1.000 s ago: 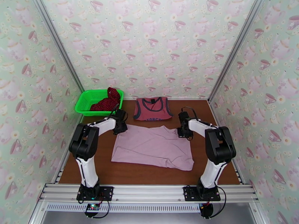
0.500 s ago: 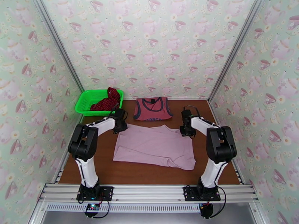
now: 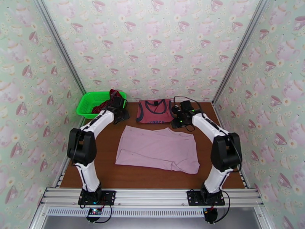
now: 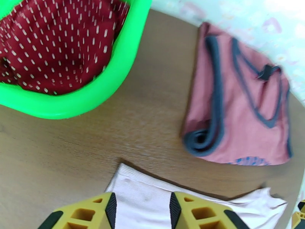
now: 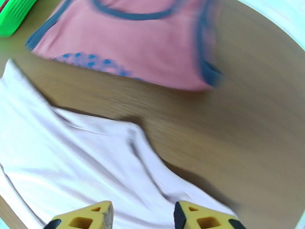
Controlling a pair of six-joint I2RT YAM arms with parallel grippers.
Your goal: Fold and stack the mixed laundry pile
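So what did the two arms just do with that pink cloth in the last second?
The left gripper and right gripper opened, let go of the far corners of the pale pink piece, and lifted away toward the far wall. The piece was left lying spread out flat. The tank top and the dotted cloth in the green basket stayed put.

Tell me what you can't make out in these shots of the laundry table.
- Chest text on the tank top: too small to read in the top view, motion-blurred in the right wrist view.
- The dotted cloth: partly behind the left arm in the top view; cut off by the frame edges in the left wrist view.
- The pale pink piece: runs off the bottom edge in both wrist views.
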